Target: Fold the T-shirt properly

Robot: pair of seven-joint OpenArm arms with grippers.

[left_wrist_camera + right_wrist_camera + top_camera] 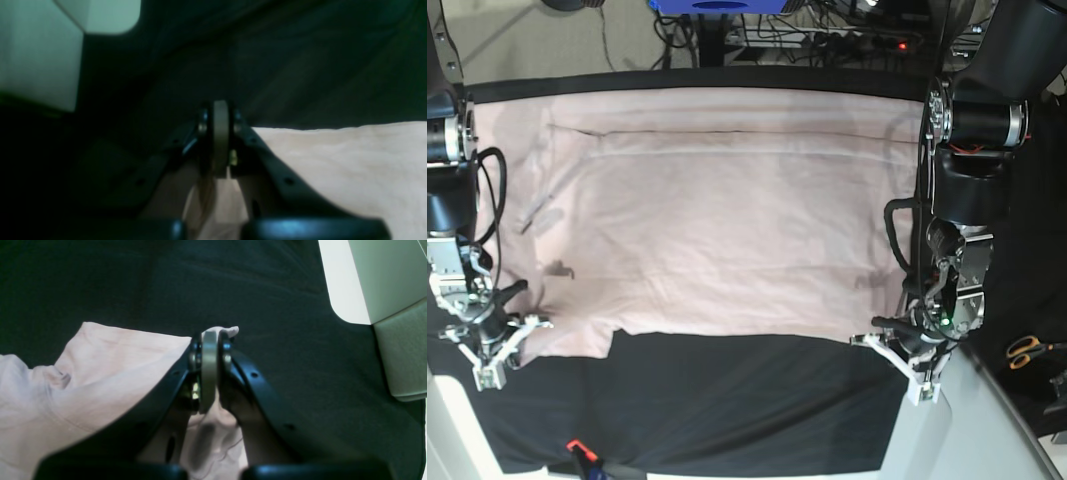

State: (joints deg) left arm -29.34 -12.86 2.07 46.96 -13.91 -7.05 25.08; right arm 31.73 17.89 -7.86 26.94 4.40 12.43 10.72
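A black table cloth (727,400) covers the work surface and fills the lower half of the base view; cables and equipment on the floor occupy the top edge of that frame. The T-shirt (717,230), pale pink and unprinted, lies spread flat across the upper and middle part of the cloth, reaching nearly from the left edge to the right arm column, with its lower hem running across the frame centre. The left gripper (917,365) sits at the lower right of the base view, at the shirt's lower right corner; in the left wrist view its jaws are together, clamped on a fold of pink fabric (223,193) that hangs below the pads. The right gripper (492,350) sits at the lower left of the base view, on the shirt's lower left corner; in the right wrist view its jaws are together, pinching the cloth, with a small tip (230,330) protruding beyond the pads. Orange-handled scissors (1025,350) lie at the right edge.
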